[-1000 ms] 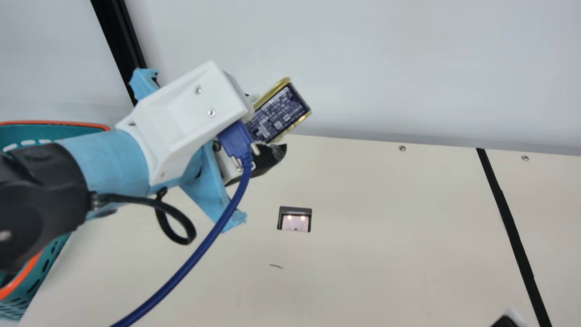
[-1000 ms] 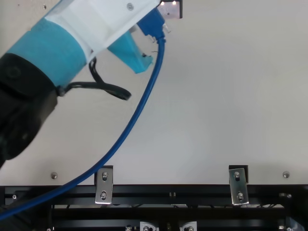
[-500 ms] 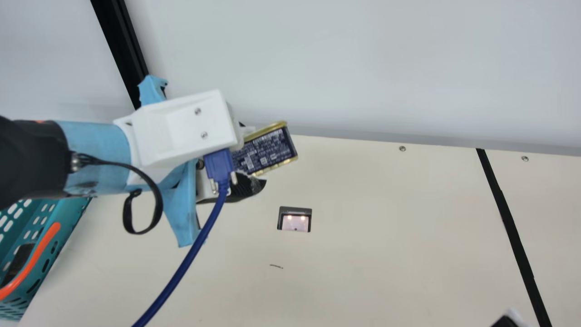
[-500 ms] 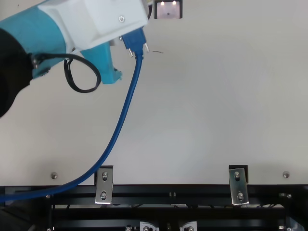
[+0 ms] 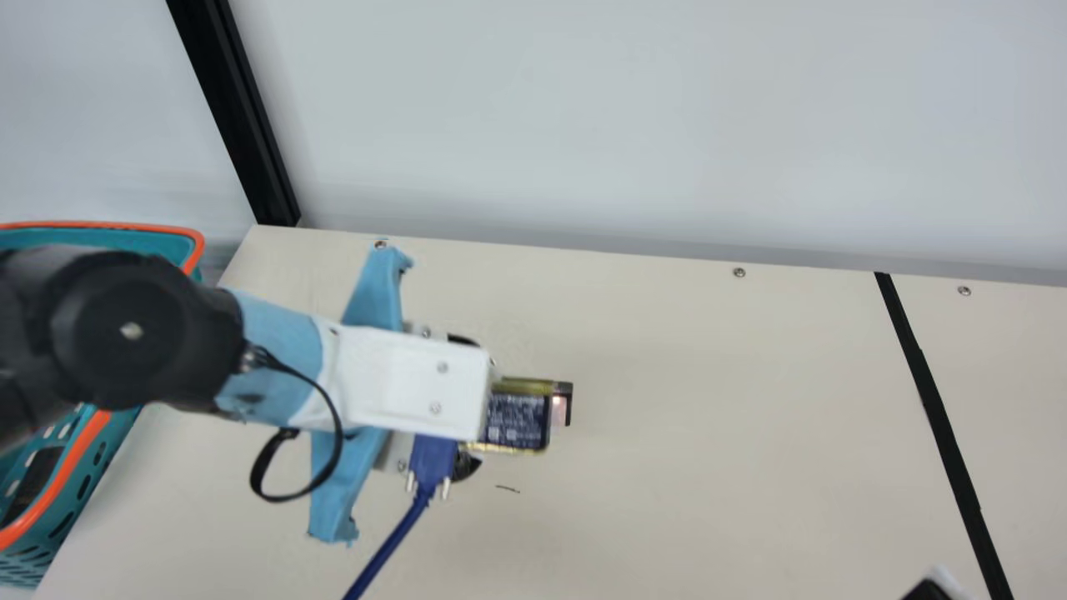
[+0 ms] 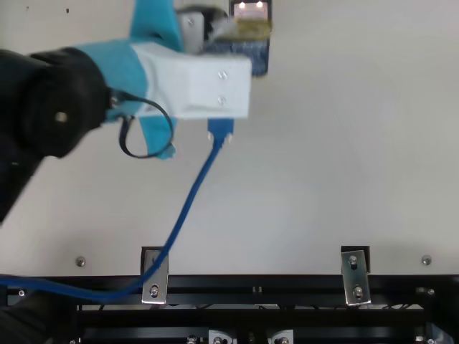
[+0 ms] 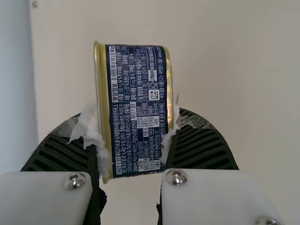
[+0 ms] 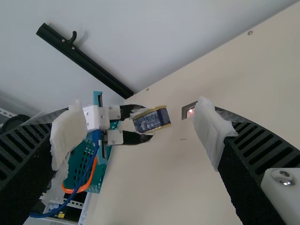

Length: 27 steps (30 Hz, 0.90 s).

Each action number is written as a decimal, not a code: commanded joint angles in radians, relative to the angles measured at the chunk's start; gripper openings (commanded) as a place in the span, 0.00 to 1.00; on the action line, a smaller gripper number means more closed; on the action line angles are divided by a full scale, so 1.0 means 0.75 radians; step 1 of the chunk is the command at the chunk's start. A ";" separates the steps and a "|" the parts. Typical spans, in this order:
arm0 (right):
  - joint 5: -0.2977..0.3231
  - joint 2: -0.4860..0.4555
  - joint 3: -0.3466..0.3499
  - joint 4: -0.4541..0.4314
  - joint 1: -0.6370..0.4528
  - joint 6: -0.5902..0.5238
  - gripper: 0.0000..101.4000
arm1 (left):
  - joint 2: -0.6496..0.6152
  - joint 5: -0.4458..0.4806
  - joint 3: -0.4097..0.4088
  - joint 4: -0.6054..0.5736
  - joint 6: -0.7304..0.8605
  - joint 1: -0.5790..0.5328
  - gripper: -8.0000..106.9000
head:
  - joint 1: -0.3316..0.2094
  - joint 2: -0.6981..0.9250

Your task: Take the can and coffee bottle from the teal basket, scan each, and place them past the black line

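The left gripper [image 7: 134, 126] and its can [image 7: 136, 108] have swung toward the scanner [image 6: 251, 10] since the earlier frame, leaving the steeper pose beyond and to its left for a more level approach. The shift brings the can from transport to what looks like the first scan. Well to the left of the scanner, the teal basket [image 5: 50, 533] stands where it did, a dark shape [image 5: 33, 483] showing through its wall; whether that is the coffee bottle cannot be told. Nearer the scanner on the same side, the left gripper is clamped on the can, a ribbed finger pressed to each end, the fine print of the label in plain sight. The can lies sideways, overlapping part of the scanner in the main view and, by its separation in the right wrist view, apparently held above the table. The code probably needs to face the glass, and a poor angle could cost the read. Off to the scanner's right, the right gripper [image 8: 140, 131] waits with padded fingers spread and nothing between them. Farther right of the scanner runs the black line [image 5: 936, 392], the can's crossing still to come
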 commanded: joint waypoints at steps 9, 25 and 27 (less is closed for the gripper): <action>0.000 0.000 0.000 0.000 0.000 0.000 1.00 | 0.107 0.075 0.024 0.063 -0.123 -0.127 0.16 | -0.005 -0.003; 0.000 0.000 0.000 0.000 0.000 0.000 1.00 | 0.189 0.237 0.025 -0.112 -0.227 -0.155 0.85 | -0.005 -0.003; 0.000 0.000 0.000 0.000 0.000 0.000 1.00 | 0.177 0.259 0.014 -0.146 -0.220 -0.131 0.85 | -0.005 -0.003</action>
